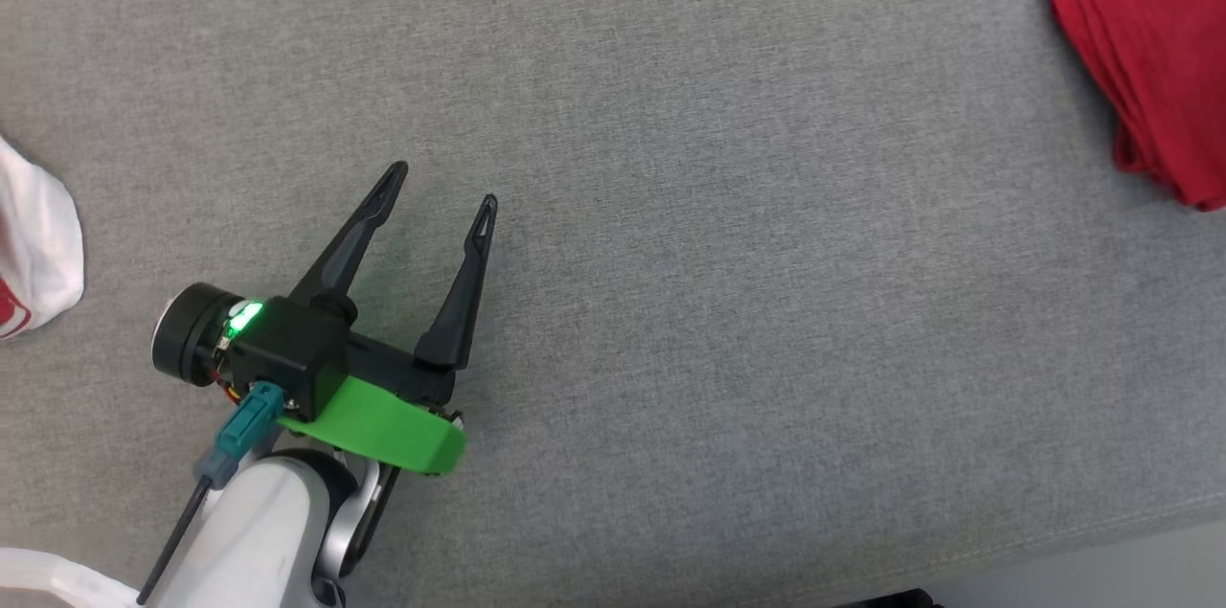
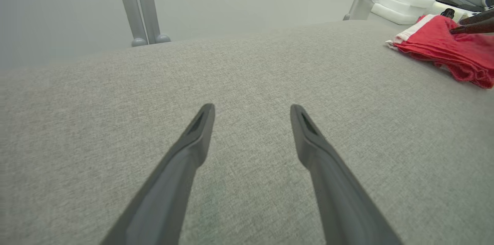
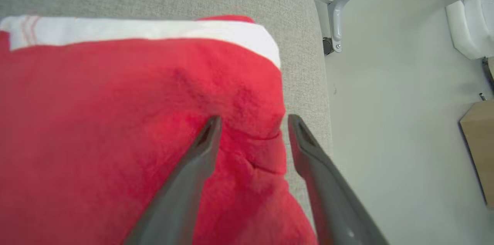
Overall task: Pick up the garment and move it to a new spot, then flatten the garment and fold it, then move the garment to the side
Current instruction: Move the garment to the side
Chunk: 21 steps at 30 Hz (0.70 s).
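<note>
The garment (image 1: 1149, 53) is red with a white band and lies folded at the far right edge of the grey padded table (image 1: 718, 254). In the right wrist view my right gripper (image 3: 254, 118) stands open just over the garment (image 3: 115, 121), its two fingers straddling a wrinkled corner near the table's edge. The left wrist view shows the garment (image 2: 444, 44) at the upper right with the right gripper's dark fingers (image 2: 478, 26) above it. My left gripper (image 1: 443, 186) is open over bare table at the lower left, nothing between its fingers (image 2: 193, 148).
A white cloth with a red mark (image 1: 34, 244) pokes in at the left edge. The table's near edge (image 1: 1054, 551) runs along the bottom right. Beyond the table are a metal post (image 2: 139, 5), white foam blocks (image 2: 405, 2) and a cardboard box (image 3: 478, 148).
</note>
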Tool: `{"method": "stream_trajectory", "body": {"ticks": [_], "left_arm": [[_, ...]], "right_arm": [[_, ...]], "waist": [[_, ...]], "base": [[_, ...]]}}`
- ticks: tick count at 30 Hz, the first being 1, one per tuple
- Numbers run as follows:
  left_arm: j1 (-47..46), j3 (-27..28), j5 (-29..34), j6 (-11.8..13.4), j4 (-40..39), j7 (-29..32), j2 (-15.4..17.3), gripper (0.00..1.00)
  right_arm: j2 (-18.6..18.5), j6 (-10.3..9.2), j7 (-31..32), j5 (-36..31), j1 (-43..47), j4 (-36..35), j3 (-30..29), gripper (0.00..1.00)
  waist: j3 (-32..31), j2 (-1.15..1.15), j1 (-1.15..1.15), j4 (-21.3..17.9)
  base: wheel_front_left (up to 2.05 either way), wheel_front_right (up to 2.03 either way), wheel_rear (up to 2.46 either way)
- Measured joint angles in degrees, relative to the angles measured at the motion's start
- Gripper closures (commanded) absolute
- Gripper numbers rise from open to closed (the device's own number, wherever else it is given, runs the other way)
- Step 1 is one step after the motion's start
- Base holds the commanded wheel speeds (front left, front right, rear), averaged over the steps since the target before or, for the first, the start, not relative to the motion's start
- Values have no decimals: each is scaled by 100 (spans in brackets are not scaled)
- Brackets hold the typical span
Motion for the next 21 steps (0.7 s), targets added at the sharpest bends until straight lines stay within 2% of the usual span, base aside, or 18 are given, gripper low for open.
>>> {"method": "stream_trajectory", "body": {"ticks": [6, 10, 14, 21], "left_arm": [[0, 0, -148, 22, 243, -233, -102, 0], [91, 59, -249, 54, 445, -420, -156, 0], [293, 255, -436, 208, 633, -599, -223, 0], [614, 765, -702, 511, 766, -754, -185, 0]], "right_arm": [[271, 0, -828, -638, -371, 1143, -481, 0], [532, 1, -1422, -781, -402, 1214, -704, 0], [779, 0, -1872, -592, -205, 838, -1017, 0], [896, 0, -1970, -289, 738, -548, -1370, 0]], "waist": [[-147, 0, 0, 148], [-422, 0, 0, 201], [-844, 0, 0, 226], [-1682, 0, -1, 259]], "base": [[0, 0, 0], [0, 0, 0], [0, 0, 0], [0, 0, 0]]}}
